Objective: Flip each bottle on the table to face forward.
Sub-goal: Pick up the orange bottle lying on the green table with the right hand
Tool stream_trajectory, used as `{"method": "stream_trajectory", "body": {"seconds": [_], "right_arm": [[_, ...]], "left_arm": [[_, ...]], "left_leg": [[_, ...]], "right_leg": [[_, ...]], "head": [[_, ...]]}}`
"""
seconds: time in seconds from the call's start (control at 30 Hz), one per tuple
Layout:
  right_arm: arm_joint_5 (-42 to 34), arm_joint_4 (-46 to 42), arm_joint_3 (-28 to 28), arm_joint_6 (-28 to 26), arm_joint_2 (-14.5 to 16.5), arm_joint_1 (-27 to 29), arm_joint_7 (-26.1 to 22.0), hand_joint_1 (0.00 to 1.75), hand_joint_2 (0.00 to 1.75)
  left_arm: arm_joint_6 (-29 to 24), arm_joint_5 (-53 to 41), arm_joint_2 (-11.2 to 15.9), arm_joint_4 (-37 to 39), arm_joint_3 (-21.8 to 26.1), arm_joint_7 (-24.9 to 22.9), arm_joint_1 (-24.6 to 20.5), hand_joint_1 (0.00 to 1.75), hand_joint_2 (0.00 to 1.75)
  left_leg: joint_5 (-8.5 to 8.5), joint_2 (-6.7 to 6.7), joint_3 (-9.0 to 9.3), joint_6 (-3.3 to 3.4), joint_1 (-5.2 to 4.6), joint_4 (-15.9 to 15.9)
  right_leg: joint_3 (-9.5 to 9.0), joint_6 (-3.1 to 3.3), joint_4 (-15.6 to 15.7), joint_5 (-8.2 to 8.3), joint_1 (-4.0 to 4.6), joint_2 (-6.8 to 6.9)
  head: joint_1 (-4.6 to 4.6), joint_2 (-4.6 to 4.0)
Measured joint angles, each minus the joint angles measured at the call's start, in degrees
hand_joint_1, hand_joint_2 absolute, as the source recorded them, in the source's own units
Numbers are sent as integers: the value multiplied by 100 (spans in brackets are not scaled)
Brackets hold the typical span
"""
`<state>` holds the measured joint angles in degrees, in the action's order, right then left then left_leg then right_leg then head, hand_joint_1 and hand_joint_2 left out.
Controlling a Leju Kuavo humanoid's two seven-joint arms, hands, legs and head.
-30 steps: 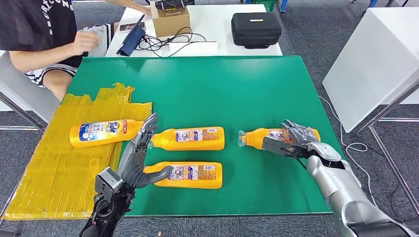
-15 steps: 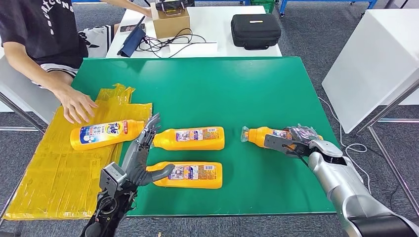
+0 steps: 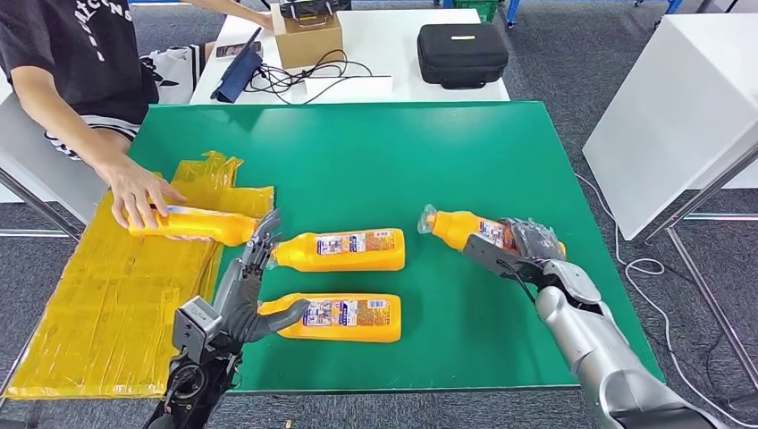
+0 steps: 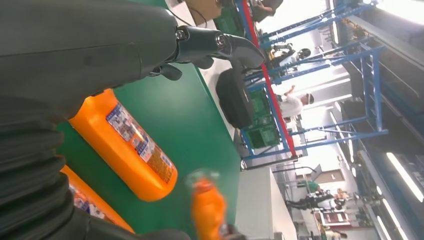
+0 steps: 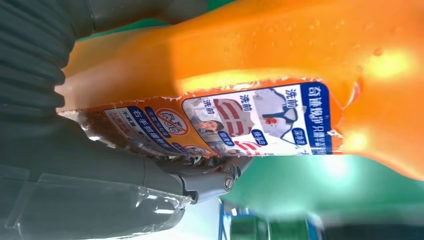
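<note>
Several orange bottles lie on the green table [image 3: 375, 152]. My right hand [image 3: 529, 256] grips the right bottle [image 3: 465, 229], which is tilted with its capped end raised; its label [image 5: 250, 120] is close in the right wrist view. The middle bottle [image 3: 344, 250] and the near bottle [image 3: 349, 315] lie flat with small-print labels up. My left hand [image 3: 243, 293] is open, its fingers stretched toward the middle bottle's neck and its thumb by the near bottle's neck. A person's hand [image 3: 134, 192] holds the far-left bottle [image 3: 192, 223] on its edge.
A crumpled yellow sheet [image 3: 107, 295] covers the table's left side. Behind the green table, a white table holds a black case [image 3: 463, 54], a cardboard box [image 3: 308, 36] and cables. Another white table [image 3: 679, 98] stands to the right. The person sits at the far left.
My right hand has raised the right bottle's capped end and carried it slightly left. The person reached in, took the far-left bottle and turned it onto its edge. My left hand barely moved.
</note>
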<state>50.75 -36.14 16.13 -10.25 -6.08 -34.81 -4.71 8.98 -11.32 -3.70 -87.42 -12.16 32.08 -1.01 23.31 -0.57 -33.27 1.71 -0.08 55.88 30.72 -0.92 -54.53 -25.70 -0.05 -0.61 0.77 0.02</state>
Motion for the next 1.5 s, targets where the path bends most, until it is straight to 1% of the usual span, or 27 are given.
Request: {"method": "stream_trajectory", "body": {"seconds": [0.07, 0.13, 0.23, 0.3, 0.53, 0.63, 0.8, 0.83, 0.9, 1.03, 1.1, 1.2, 1.27, 1.4, 1.5], "right_arm": [[-335, -492, -122, -326, 86, 284, -115, 175, 175], [-694, -1004, -201, -512, 163, 585, -226, 175, 175], [-1114, -1691, -279, -610, 250, 963, -378, 175, 175], [-1189, -2001, -308, -618, 280, 1122, -404, 175, 175], [-1271, -2513, -360, -618, 307, 1360, -420, 175, 175], [-1532, -2660, -394, -632, 326, 1434, -591, 175, 175], [-1954, -3163, -430, -698, 394, 1701, -838, 175, 175], [-2046, -3257, -436, -632, 417, 1745, -880, 175, 175], [-2319, -3402, -452, -301, 474, 1802, -998, 175, 175], [-3088, -3484, -460, 776, 600, 1791, -1399, 175, 175], [-3383, -3452, -442, 1131, 679, 1737, -1605, 175, 175], [-3639, -3335, -342, 1347, 792, 1613, -1850, 175, 175], [-3745, -3242, -237, 1443, 862, 1545, -1932, 175, 175], [-3809, -3098, -49, 1507, 1021, 1471, -1969, 175, 175], [-3816, -3028, 15, 1515, 1079, 1438, -1971, 175, 175]], "left_arm": [[-4, -50, -1, -81, 46, -17, 82, 0, 175], [-4, -84, -2, -139, 72, -32, 143, 0, 175], [-4, -118, -2, -198, 85, -48, 199, 0, 175], [-4, -136, -3, -220, 102, -52, 216, 0, 175], [-2, -139, -4, -267, 143, -61, 263, 0, 175], [-2, -148, -4, -270, 158, -67, 272, 0, 175], [0, -178, -4, -288, 166, -86, 280, 0, 175], [0, -191, -4, -292, 166, -95, 278, 0, 175], [7, -230, -4, -296, 165, -114, 269, 0, 175], [267, -169, -6, -328, 118, -108, 238, 0, 175], [399, -141, -6, -395, 38, -104, 231, 0, 175], [478, -143, -7, -489, -103, -127, 212, 0, 175], [507, -143, -8, -522, -189, -143, 193, 0, 175], [516, -145, -26, -567, -308, -184, 164, 0, 175], [516, -145, -33, -585, -356, -189, 160, 0, 175]], "left_leg": [[0, -1, -12, 0, 1, 0], [1, 0, -21, 0, 1, -1], [1, 0, -29, -1, 1, -2], [1, 0, -31, -1, 1, -2], [0, 1, -30, 0, 0, -2], [0, 1, -30, 0, 0, -1], [2, 2, -32, 0, -1, -1], [2, 2, -32, 0, 0, -1], [2, 4, -32, -1, 0, -2], [1, 6, -32, -2, 1, -3], [0, 6, -32, -2, 2, -3], [-1, 6, -32, -2, 1, -2], [-1, 5, -32, -2, 1, -2], [0, 4, -33, -2, 1, -2], [0, 3, -33, -2, 1, -2]], "right_leg": [[13, 0, -1, 0, 1, 0], [22, 1, -1, -1, 2, 0], [29, 2, 0, -3, 1, 0], [31, 2, 0, -3, 1, 0], [30, 2, 0, -2, -3, 0], [30, 1, 0, -2, -3, 0], [33, 2, 0, -2, -1, 0], [35, 2, 0, -2, -1, -1], [37, 2, 0, -2, 0, -1], [36, 2, -1, -2, 2, -1], [35, 2, -1, -2, 2, -1], [34, 2, -1, -2, 0, -1], [34, 2, -1, -2, -1, -1], [35, 2, -1, -2, -1, -1], [35, 2, -1, -2, -1, -1]], "head": [[1, 0], [2, 0], [1, 0], [1, 0], [0, 0], [0, 0], [1, 0], [1, 0], [1, 0], [0, 0], [0, 0], [0, 0], [-1, 0], [1, 0], [1, 0]]}}
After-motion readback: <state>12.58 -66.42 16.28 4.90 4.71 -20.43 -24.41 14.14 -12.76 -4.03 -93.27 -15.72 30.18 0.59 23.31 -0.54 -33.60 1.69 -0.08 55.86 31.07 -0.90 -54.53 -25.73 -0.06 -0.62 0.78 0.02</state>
